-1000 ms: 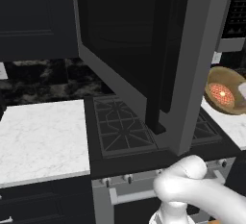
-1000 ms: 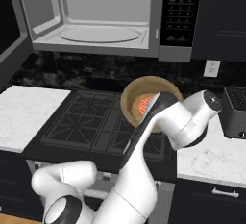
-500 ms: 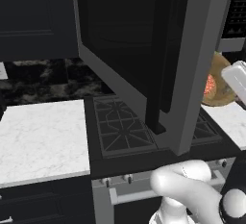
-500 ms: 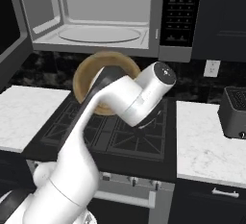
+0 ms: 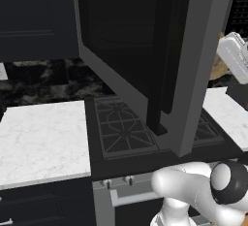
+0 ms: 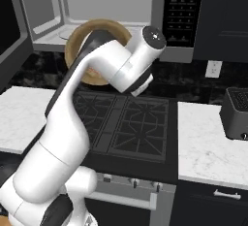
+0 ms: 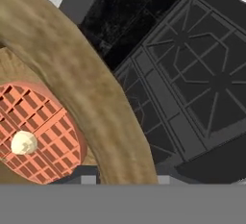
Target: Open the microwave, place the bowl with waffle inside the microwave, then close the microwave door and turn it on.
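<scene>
The round tan-brown wooden bowl (image 6: 87, 50) is held up in the air just in front of the open grey steel microwave (image 6: 111, 14), above the black gas stove (image 6: 126, 123). Inside it lies the round reddish-orange grid-patterned waffle (image 7: 38, 134), with a small pale dab on top. The end effector pinches the bowl at its rim, its fingers hidden. The grey-framed microwave door (image 5: 145, 55) with its black bar handle stands swung wide. White marble tabletop (image 6: 213, 147) flanks the stove
</scene>
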Motion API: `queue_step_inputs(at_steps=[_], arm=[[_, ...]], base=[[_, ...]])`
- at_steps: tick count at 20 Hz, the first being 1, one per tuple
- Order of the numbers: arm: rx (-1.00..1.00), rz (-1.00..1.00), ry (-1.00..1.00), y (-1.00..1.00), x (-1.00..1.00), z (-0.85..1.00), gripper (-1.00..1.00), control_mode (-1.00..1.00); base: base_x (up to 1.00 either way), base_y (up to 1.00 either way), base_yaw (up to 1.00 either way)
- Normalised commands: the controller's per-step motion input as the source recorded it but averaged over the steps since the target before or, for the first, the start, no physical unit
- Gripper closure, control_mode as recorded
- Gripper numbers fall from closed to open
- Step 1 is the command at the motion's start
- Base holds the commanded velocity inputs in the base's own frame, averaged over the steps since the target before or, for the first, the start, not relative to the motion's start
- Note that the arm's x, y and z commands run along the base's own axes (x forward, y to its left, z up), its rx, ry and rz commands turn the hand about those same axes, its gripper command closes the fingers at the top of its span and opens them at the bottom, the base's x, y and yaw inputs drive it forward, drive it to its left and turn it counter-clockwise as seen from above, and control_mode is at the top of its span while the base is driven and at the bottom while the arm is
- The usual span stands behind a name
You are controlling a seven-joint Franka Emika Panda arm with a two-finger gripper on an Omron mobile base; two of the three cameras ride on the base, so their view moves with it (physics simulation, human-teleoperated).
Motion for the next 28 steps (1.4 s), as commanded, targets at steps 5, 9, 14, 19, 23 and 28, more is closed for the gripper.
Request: queue_step_inputs(at_steps=[5,9,14,19,23,28], arm=[[-0.01,-0.01,-0.05,0.41,0.18,0.08,1.0,-1.0],[0.0,-0.06,-0.1,0.63,0.45,0.29,1.0,-1.0],[0.0,-0.15,-0.03,0.37,0.93,0.59,1.0,-1.0],[0.0,-0.11,0.1,0.26,1.0,0.37,1.0,-1.0],[-0.01,-0.03,0.09,0.16,0.35,0.06,1.0,-1.0],[-0.02,0.0,-0.01,0.04,0.13,0.0,1.0,-1.0]], base=[[0.0,0.0,0.0],[0.0,0.0,0.0],[0.0,0.0,0.0],[0.0,0.0,0.0],[0.0,0.0,0.0],[0.0,0.0,0.0]])
